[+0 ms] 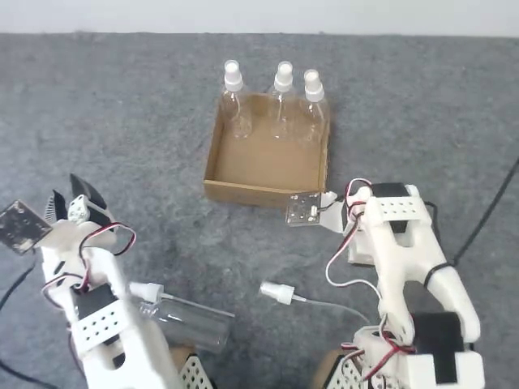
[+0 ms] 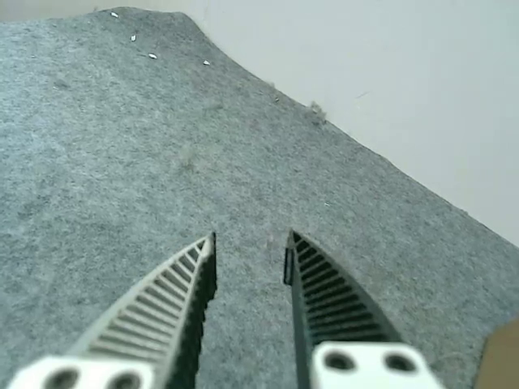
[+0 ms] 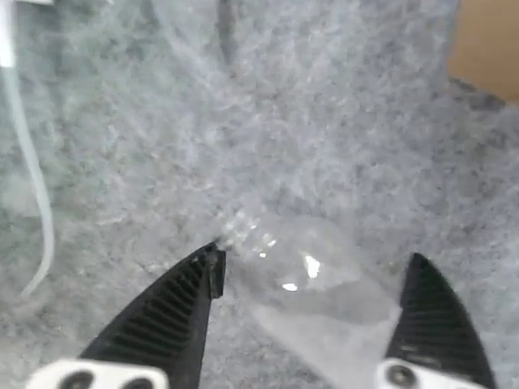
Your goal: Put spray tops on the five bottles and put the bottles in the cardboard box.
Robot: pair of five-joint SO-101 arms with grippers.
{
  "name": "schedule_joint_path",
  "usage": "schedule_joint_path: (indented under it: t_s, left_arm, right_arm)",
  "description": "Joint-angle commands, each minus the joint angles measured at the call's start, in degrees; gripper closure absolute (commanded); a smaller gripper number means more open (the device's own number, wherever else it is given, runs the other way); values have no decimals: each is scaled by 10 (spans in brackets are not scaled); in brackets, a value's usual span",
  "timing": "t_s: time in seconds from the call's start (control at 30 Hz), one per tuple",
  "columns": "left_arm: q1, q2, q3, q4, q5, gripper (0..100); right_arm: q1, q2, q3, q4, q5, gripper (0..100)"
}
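A cardboard box (image 1: 263,193) is set on the grey felt tabletop (image 1: 122,121), near the middle of its far edge. Three upright bottles (image 1: 282,105) are lined up inside the box against its far wall, each fitted with a white spray top. A fourth bottle (image 1: 190,320) is laid on its side close to the near edge, left of the middle. It is partly covered by the left arm (image 1: 105,316), and a loose spray top is lying beside the bottle. Another loose spray top (image 1: 276,292) is left flat on the felt near the middle of the near edge, and its thin tube is trailed towards the right arm (image 1: 397,243). The left claw (image 2: 250,239) is held spread above bare felt towards the left edge, well apart from the box, and nothing is gripped in it. The right arm is stretched towards the near right corner of the box. In the right wrist view the right claw (image 3: 316,259) is spread wide, with one finger on either side of a clear bottle (image 3: 308,279) lying on the felt. One fingertip is placed just beside the bottle's neck, and the other finger is kept clear of the body, so the bottle is not pinched.
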Motion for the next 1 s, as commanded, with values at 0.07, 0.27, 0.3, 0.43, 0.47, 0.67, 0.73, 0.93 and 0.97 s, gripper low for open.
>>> schedule_joint_path:
  t_s: [0.07, 0.27, 0.3, 0.43, 0.47, 0.67, 0.73, 0.93, 0.97]
  left_arm:
    - [2, -10, -25, -18, -4, 866]
    - [2, -10, -25, -17, -4, 866]
    - [2, -10, -25, -17, -4, 866]
    - [2, -10, -25, -17, -4, 866]
    - [2, -10, -25, -17, -4, 866]
    - [2, -10, -25, -16, -4, 866]
    - [2, -10, -25, -16, -4, 866]
    - [2, -10, -25, -16, -4, 866]
    - [2, -10, -25, -16, -4, 866]
  right_arm:
    - [36, -4, -37, -6, 3, 928]
    - [56, -4, -37, -5, -30, 920]
    - [58, -4, -38, -7, -49, 918]
    - [58, -4, -50, -7, -133, 918]
    - [58, -4, -56, -6, -159, 918]
    - [58, -2, -93, -3, -326, 918]
    - [58, 0, -100, -3, -367, 918]
    - [54, 2, -106, -8, -451, 918]
    - [53, 2, -106, -9, -459, 918]
